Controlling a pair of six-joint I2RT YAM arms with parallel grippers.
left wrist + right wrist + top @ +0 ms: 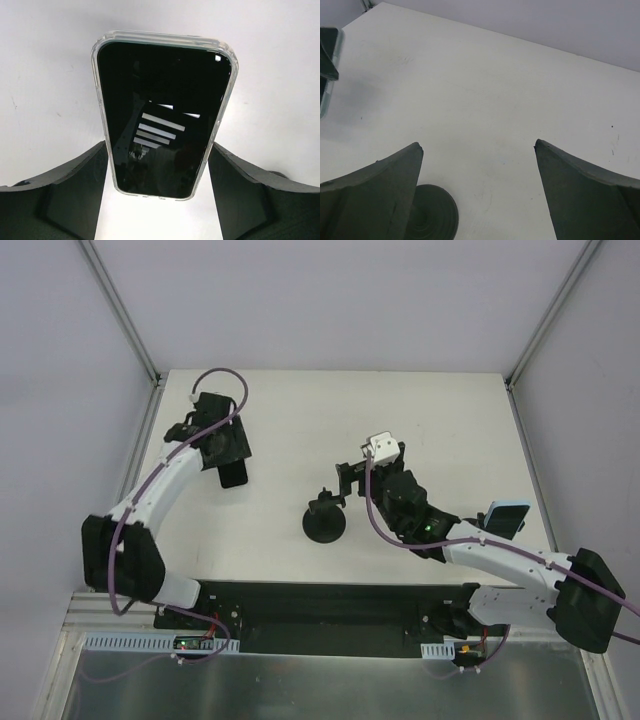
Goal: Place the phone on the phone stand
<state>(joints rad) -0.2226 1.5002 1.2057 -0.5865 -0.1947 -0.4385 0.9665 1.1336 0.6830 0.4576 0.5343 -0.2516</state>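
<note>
The phone, black screen up with a thin clear-silver rim, is held above the white table at the left. In the left wrist view the phone fills the middle, its near end between my fingers. My left gripper is closed on it, a finger against each long edge. The phone stand rests mid-table on its round black base. My right gripper hangs open and empty just right of the stand.
A light-blue-cased phone sits at the right, by the right arm's forearm. The white table is walled by grey panels at the back and sides. The far-left edge of the right wrist view catches the phone's rim.
</note>
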